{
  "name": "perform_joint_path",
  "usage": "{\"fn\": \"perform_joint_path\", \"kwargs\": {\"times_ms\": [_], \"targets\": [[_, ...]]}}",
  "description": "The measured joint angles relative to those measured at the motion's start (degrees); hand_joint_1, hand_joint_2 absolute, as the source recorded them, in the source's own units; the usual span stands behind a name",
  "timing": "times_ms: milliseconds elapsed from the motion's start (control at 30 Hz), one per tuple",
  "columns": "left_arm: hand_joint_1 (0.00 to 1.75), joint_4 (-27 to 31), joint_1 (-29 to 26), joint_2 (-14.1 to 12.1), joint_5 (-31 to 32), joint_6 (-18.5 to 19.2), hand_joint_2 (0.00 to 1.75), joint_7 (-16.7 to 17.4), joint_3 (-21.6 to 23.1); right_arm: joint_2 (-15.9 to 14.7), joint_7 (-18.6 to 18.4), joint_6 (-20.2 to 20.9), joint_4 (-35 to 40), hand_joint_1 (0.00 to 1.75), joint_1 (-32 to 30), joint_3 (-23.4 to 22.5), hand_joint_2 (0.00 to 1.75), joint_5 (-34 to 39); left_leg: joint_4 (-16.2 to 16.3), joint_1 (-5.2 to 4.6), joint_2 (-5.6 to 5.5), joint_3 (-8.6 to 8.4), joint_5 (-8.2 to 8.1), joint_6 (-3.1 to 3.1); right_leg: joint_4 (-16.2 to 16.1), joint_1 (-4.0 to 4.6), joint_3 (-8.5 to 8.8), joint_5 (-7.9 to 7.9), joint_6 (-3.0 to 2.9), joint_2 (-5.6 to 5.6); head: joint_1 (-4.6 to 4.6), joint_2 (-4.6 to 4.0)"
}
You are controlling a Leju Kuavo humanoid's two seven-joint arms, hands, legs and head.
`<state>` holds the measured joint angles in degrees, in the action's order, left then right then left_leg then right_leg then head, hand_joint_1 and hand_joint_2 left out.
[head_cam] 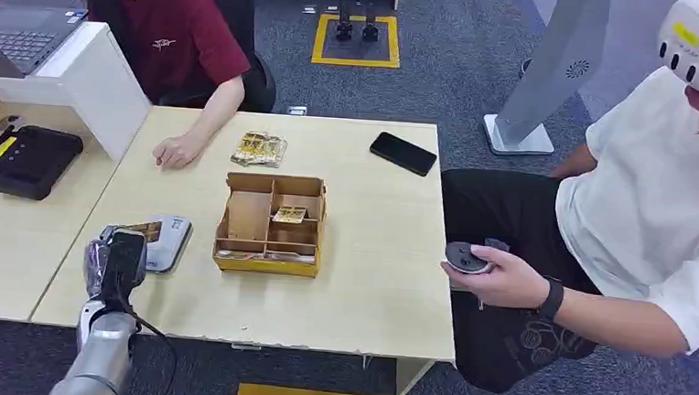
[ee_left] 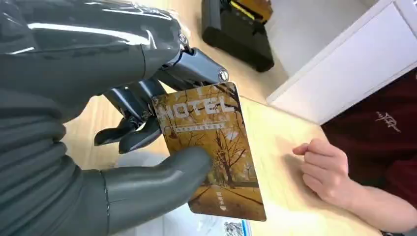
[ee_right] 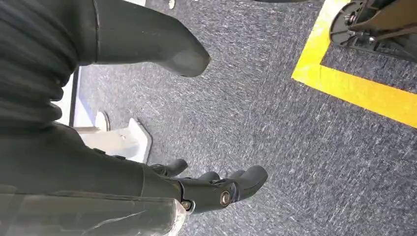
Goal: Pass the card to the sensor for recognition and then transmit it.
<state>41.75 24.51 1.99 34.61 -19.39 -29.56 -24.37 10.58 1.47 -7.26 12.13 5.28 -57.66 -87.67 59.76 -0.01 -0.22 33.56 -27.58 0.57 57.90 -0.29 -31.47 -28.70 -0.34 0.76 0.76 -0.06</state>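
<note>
**Hotel card held over the sensor at the worktop's near left**

The left hand (ee_left: pixel 123 128) pinches a golden hotel card (ee_left: pixel 211 152) between its thick thumb and darker fingers; the card shows autumn trees and the word HOTEL. In the head view this hand (head_cam: pixel 118 258) sits over the near left part of the wooden worktop (head_cam: pixel 379 254), just above a grey card sensor (head_cam: pixel 171 240) lying flat there. The right hand (ee_right: pixel 206 189) hangs over blue-grey carpet beside a yellow floor stripe (ee_right: pixel 359 93), fingers loosely apart and holding nothing.

Just beside the sensor stands a brown divided card box (head_cam: pixel 271 225) with a card in one compartment. Beyond it lies a small stack of cards (head_cam: pixel 259 149), and next to that rests the hand of a person in a dark red shirt (head_cam: pixel 176 150). A black phone (head_cam: pixel 403 153) lies at the far right edge. On the adjoining desk sits a black device (head_cam: pixel 29 161). At the right a seated person in white holds a controller (head_cam: pixel 467 257)
</note>
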Motion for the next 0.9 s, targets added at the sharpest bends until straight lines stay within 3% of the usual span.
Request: {"fn": "perform_joint_path", "kwargs": {"times_ms": [67, 267, 533, 633, 733, 900], "targets": [[1.75, 0.0, 0.55, -0.07, -4.53, 5.1, 1.75, 2.26, 0.42, 0.0, -0.02, 0.0, 0.0, 0.0, -0.01, 0.0, 1.75, 0.07, 0.0, 0.0, 0.0, 0.01, 0.0, 0.0, 0.0, 0.0, 0.0, 0.0, 0.0, 0.0, 0.0, 0.0], [1.75, 0.0, 1.95, -0.66, -10.16, 11.0, 1.75, 6.44, 1.92, -0.02, -0.11, -0.02, 0.0, 0.0, -0.03, 0.04, 1.75, 0.07, 0.0, 0.0, 0.01, 0.0, 0.01, 0.0, 0.0, 0.0, 0.0, 0.0, 0.0, 0.01, -0.02, 0.0], [1.75, -4.0, 6.99, -2.69, -15.12, 15.32, 1.75, 13.36, 3.76, -0.02, -0.7, -0.22, 0.0, 0.0, -0.04, 0.09, 1.75, 0.37, 0.0, 0.0, 0.02, 0.0, 0.04, 0.0, 0.01, 0.0, -0.01, 0.03, -0.02, 0.05, 0.0, 0.0], [1.75, -6.19, 8.52, -3.56, -14.55, 15.61, 1.75, 15.37, 4.9, -0.02, -1.01, -0.2, 0.0, 0.0, -0.05, 0.15, 1.75, 0.41, 0.0, 0.0, 0.03, 0.01, 0.04, 0.0, 0.01, 0.0, -0.01, 0.03, -0.02, 0.04, 0.02, 0.02], [1.75, -8.37, 10.08, -4.22, -10.83, 12.23, 1.75, 18.92, 6.78, 0.0, -1.2, -0.2, 0.0, 0.0, -0.05, 0.44, 1.75, 0.22, 0.0, 0.0, 0.03, 0.0, 0.04, 0.0, 0.01, 0.0, 0.0, 0.03, -0.02, 0.04, 0.0, 0.02], [1.75, -10.49, 11.51, -4.74, -9.37, 10.62, 1.75, 20.16, 9.13, 0.0, -1.23, -0.22, 0.0, 0.0, -0.05, 0.96, 1.75, 0.13, 0.0, 0.0, 0.03, 0.0, 0.04, 0.0, 0.01, 0.0, 0.01, 0.03, -0.03, 0.04, -0.02, 0.0]]}}
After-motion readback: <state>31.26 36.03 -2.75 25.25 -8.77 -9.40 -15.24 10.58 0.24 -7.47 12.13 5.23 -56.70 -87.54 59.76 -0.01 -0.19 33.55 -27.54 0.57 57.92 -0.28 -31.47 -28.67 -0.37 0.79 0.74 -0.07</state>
